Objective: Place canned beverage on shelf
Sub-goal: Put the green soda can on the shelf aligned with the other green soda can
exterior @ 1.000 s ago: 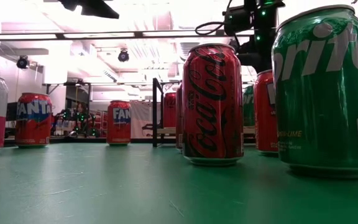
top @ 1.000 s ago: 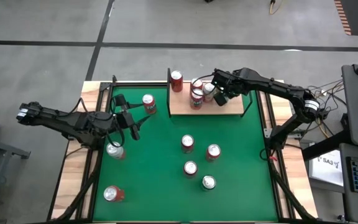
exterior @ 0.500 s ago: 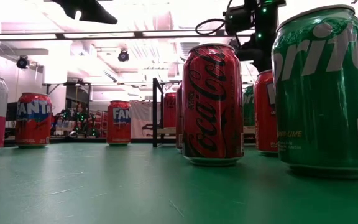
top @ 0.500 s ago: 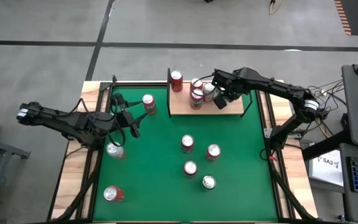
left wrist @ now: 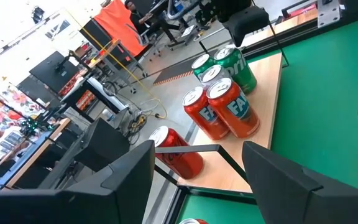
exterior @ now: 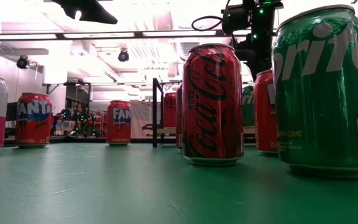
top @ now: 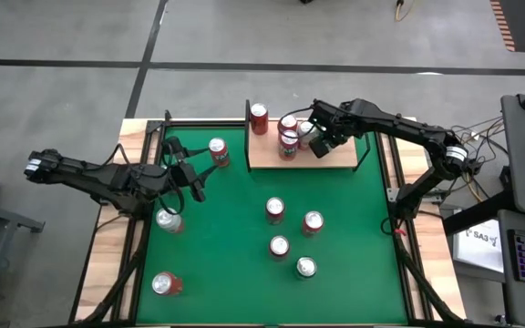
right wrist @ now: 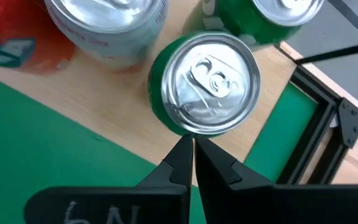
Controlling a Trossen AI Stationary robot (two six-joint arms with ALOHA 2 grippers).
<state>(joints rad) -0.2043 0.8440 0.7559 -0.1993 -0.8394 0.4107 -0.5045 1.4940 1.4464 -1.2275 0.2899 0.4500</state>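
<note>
The shelf, a tan board with black uprights, stands at the table's far edge. On it stand a red can, two red Fanta cans and green cans. My right gripper is shut and tipped down just above the shelf. Its tips are beside the rim of one upright green can. My left gripper is raised at the table's left and points toward the shelf. It is open, with nothing between its fingers. A red can stands on the felt just beyond it.
Several upright cans stand on the green felt: a cluster mid-table with a Coca-Cola can and a Sprite can, and two near the left edge. A black upright bounds the shelf's left end.
My right gripper has swung a little toward the table's left above the cans on the shelf and has stayed shut. The cans have kept their places.
</note>
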